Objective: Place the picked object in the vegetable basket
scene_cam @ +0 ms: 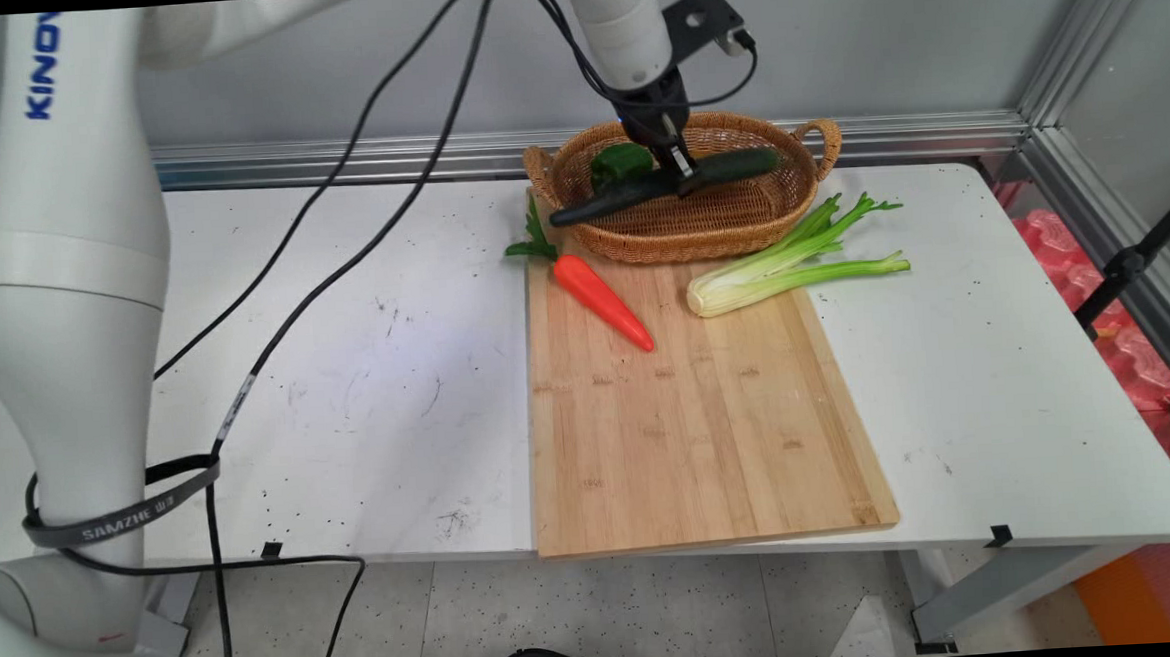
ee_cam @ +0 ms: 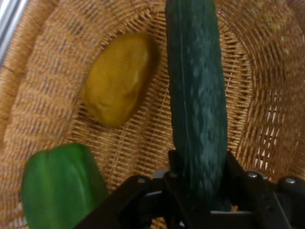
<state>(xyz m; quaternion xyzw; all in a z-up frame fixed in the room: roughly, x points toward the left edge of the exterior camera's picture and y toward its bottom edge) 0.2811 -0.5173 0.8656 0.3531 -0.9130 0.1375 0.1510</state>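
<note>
Grey strap [scene_cam: 119, 513] round cable bundle reads "SAMZHE", followed by small, seemingly Chinese characters.

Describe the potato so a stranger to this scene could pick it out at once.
Find the wicker basket at the table's far edge, behind the cutting board. Inside lie a green pepper, a cucumber clamped in the gripper, and the potato. It is the only yellow-brown, rounded lump.

At the white table's [scene_cam: 347, 381] far edge, a wicker basket [scene_cam: 740, 235], touching the far end of a bamboo cutting board [scene_cam: 691, 433]. Inside the basket, a green pepper [ee_cam: 59, 186] beside a yellow-brown potato [ee_cam: 119, 78]. Above them, lengthwise, a cucumber [scene_cam: 618, 197]. On the board, a carrot [scene_cam: 604, 300], leaves toward the basket. To its right, a celery [scene_cam: 792, 268], stalks overhanging the board's right edge.
</note>
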